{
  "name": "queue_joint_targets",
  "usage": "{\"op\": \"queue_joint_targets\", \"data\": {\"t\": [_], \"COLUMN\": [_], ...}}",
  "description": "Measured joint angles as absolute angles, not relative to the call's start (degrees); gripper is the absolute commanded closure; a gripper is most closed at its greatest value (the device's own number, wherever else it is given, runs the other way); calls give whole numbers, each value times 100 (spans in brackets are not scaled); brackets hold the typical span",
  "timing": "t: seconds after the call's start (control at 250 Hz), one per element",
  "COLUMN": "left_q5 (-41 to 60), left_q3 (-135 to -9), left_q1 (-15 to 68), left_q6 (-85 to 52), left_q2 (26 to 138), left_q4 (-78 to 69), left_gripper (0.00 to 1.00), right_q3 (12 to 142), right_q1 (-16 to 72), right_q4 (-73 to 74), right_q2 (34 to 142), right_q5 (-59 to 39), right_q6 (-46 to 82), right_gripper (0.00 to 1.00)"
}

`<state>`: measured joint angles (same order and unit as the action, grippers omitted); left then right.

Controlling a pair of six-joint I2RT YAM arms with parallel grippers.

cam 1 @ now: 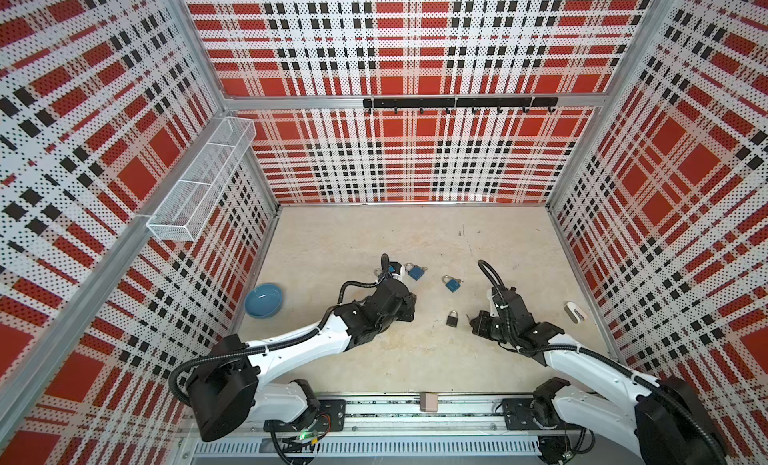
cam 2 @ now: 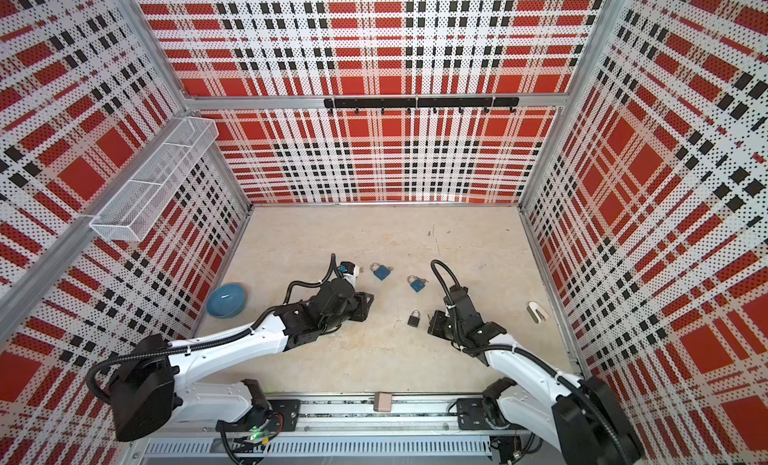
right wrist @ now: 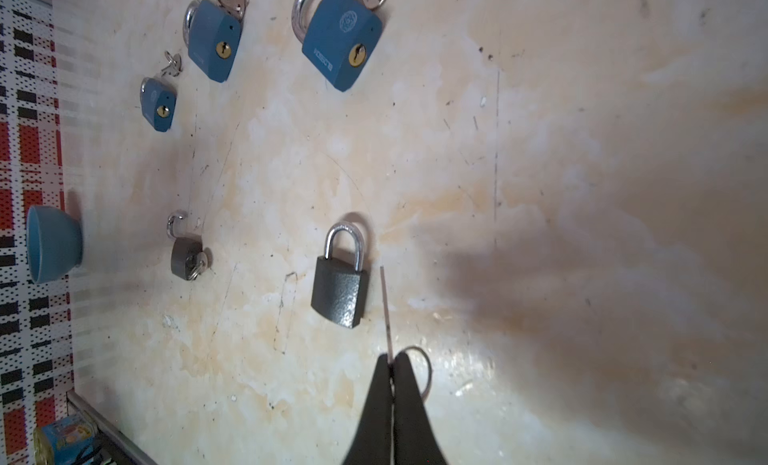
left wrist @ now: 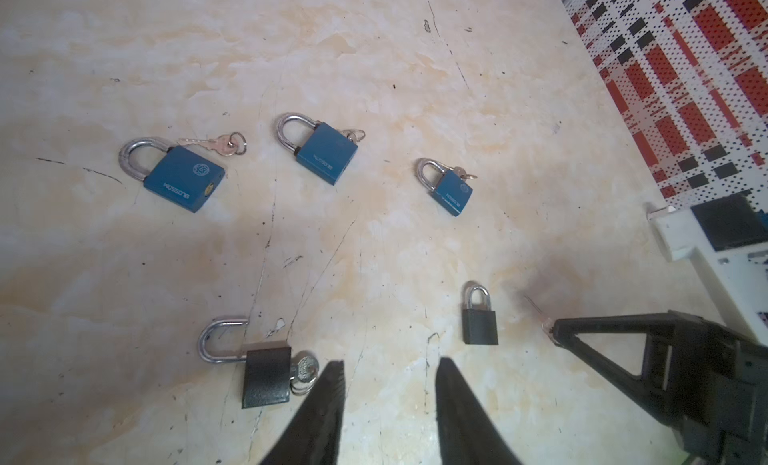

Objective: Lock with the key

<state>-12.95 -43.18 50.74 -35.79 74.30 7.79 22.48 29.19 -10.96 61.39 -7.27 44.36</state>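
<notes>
A two-armed robot works at a pale, scuffed counter (right wrist: 540, 151) strewn with padlocks. The right claw (right wrist: 392, 359) is pressed together, pinching the head of a key (right wrist: 385, 309), with its ring (right wrist: 426, 371) hanging beside the tips. The blade sticks straight out ahead of the claw.

Just beside the blade lies a small black padlock (right wrist: 340, 290), flat on the counter, with its shackle seated in the body. Its long axis runs nearly parallel to the key, base toward the claw and shackle away. In both top views the small black padlock (cam 1: 452, 318) sits between the arms, just left of the right claw (cam 1: 471, 319) and clearly nearer it than the left arm.

The keyhole is not visible. It is probably in the base, so the key would likely need to draw back and shift sideways to line up.

The left claw (left wrist: 390, 367) is spread partway and empty. It hovers near a second black padlock (left wrist: 266, 375), which has its shackle open and keys (left wrist: 304, 373) in its base.
</notes>
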Motion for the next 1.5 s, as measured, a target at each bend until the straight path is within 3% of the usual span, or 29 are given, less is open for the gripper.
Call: {"op": "queue_joint_targets", "data": {"t": [0.588,0.776,1.276,1.5], "left_q5": [-1358,-1358,-1396,-1450], "left_q3": [-4222,-4176,-4016,-3962], "left_q1": [4943,4941,4779,4418], "left_q6": [-3597,-3601,-3594,-3564], "left_q2": [7273,7231,6853,6239], "left_q4": [836,829,972,1406], "left_gripper": [60,60,60,57], "right_q3": [2250,2250,2834,3535], "right_q1": [3347,3470,3529,3535], "right_q4": [-196,-73,-1087,-1415], "right_q2": [7157,7240,6372,6539], "right_q5": [-578,-495,-84,-209], "right_q6": [4678,4783,4431,3793], "right_gripper": [100,85,76,71]}}
